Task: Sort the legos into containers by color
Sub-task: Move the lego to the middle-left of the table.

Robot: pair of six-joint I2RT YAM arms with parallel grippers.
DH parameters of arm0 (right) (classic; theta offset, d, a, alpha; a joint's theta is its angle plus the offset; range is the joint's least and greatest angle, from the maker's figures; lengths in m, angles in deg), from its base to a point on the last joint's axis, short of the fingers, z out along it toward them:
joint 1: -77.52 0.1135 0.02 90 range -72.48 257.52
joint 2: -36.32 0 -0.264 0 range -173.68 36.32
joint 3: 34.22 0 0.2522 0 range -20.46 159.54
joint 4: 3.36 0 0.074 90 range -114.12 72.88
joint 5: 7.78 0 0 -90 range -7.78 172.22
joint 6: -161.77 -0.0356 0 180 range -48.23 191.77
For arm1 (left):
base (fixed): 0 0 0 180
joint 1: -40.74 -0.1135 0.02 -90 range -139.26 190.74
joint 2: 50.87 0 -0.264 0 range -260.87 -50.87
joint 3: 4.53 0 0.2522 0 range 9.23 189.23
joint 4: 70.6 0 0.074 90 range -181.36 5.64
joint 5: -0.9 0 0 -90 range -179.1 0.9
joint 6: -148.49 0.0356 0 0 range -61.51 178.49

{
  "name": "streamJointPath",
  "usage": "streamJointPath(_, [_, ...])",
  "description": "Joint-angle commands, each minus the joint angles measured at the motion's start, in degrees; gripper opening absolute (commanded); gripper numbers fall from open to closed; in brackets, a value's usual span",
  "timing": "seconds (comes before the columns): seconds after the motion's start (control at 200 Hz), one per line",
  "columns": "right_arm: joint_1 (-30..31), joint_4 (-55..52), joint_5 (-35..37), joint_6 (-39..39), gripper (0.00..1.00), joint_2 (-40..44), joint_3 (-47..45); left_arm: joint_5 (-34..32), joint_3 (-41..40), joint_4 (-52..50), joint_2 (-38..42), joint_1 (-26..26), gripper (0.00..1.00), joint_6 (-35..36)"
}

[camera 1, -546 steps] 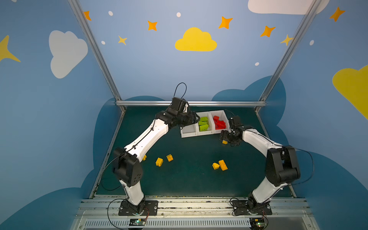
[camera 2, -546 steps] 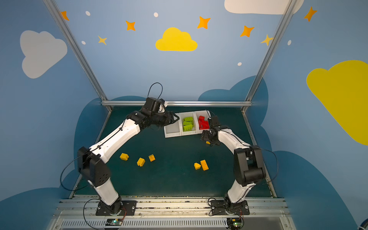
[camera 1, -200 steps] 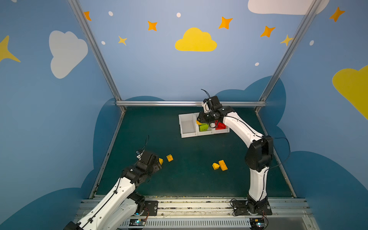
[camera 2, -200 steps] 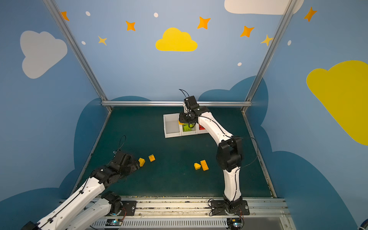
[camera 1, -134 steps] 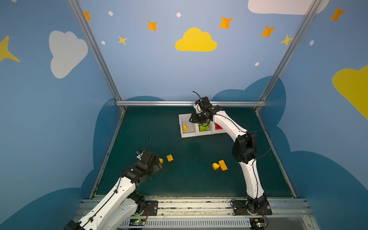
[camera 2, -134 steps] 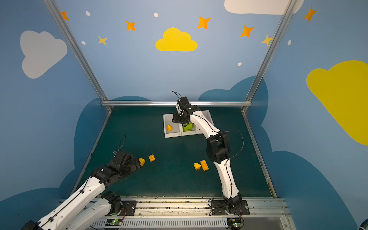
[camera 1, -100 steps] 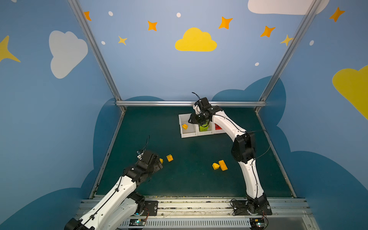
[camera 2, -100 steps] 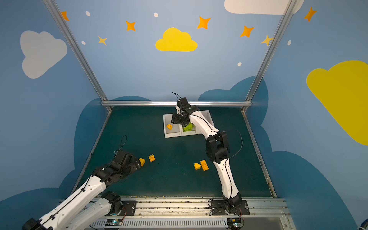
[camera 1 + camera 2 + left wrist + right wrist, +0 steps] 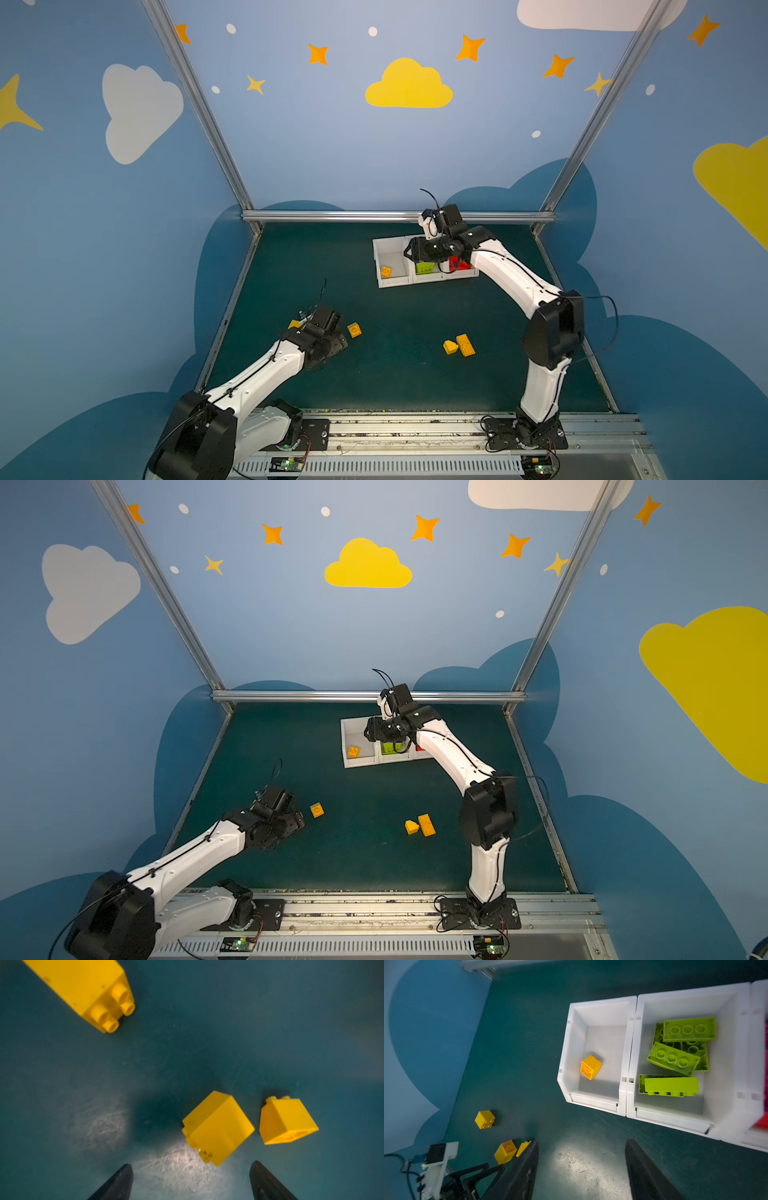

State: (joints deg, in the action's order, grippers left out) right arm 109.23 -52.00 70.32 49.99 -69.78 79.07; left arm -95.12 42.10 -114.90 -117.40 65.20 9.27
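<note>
One yellow brick [image 9: 590, 1067] lies alone on the floor of the end white bin [image 9: 600, 1000], tipped so that its hollow underside shows. The middle bin [image 9: 691, 991] stands against it, wall to wall, and holds a loose heap of green bricks [image 9: 672, 1057]. In both top views the third bin [image 9: 463, 274] in the row shows red bricks [image 9: 457, 262], partly hidden by the right arm. The right gripper [image 9: 582, 1141] hovers above the row of bins, its jaws apart with nothing between them.

Toward the left side of the green mat [image 9: 395, 374], a yellow cube brick [image 9: 218, 1128] lies on its side just ahead of the left gripper [image 9: 191, 1164]. That gripper's jaws stand wide and empty, pointing down at the mat. A sloped yellow brick [image 9: 287, 1121] lies just beside the cube, a narrow gap between them. A taller yellow brick [image 9: 83, 987] lies farther off, its four studs pointing sideways.

Near the middle of the mat, well apart from both grippers, a yellow wedge [image 9: 450, 347] rests against a long yellow brick [image 9: 465, 345].
</note>
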Motion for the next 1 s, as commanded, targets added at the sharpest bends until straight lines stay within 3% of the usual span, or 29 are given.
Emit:
streamJointPath(0.0, [0.06, 4.35, 1.91, 0.31, 0.65, 6.03, -7.71, -1.28, 3.35, 1.0, -3.21, -0.63, 0.87, -0.63])
streamJointPath(0.24, [-0.15, 9.41, 3.77, -1.51, 0.66, 17.1, -23.38, -0.8, 6.22, 2.07, -8.32, -1.38, 0.85, -0.12])
streamJointPath(0.586, [-2.25, 10.69, 2.14, -1.1, 0.67, 19.67, -30.38, 1.85, 9.61, -1.42, -15.34, -1.7, 0.86, 0.05])
streamJointPath(0.996, [-2.55, 12.13, -0.18, -0.74, 0.67, 18.26, -31.42, -0.31, 5.23, -6.77, -8.13, -4.2, 0.82, -0.43])
